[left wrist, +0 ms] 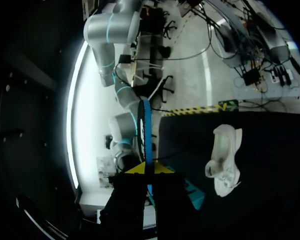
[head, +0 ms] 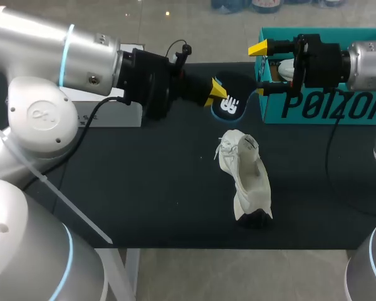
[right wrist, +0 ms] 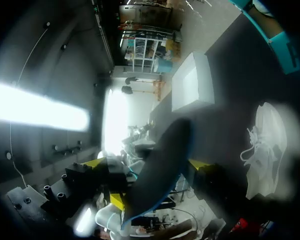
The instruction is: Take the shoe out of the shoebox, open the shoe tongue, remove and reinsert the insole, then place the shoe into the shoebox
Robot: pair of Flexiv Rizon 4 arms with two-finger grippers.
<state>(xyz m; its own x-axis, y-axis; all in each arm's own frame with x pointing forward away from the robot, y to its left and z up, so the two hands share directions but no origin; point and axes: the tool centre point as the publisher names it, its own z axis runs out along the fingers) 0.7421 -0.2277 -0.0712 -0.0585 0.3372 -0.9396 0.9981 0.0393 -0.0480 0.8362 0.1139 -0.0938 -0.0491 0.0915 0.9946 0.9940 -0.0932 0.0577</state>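
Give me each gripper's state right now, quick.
Left gripper: shut on the insole.
Right gripper: open, fingers wide apart, gripping nothing.

A table (head: 144, 188) with a flat black top fills most of the head view. The left wrist view shows the table (left wrist: 275, 150) as a dark plane, and so does the right wrist view, where the table (right wrist: 230, 75) runs on under a white box (right wrist: 192, 82). From above, the white box (head: 109, 115) lies low and long near the far left side, only partly visible. Its top is open. A tiny pale speck (head: 180, 202) sits on the bare tabletop, well apart from the box, too small to identify.
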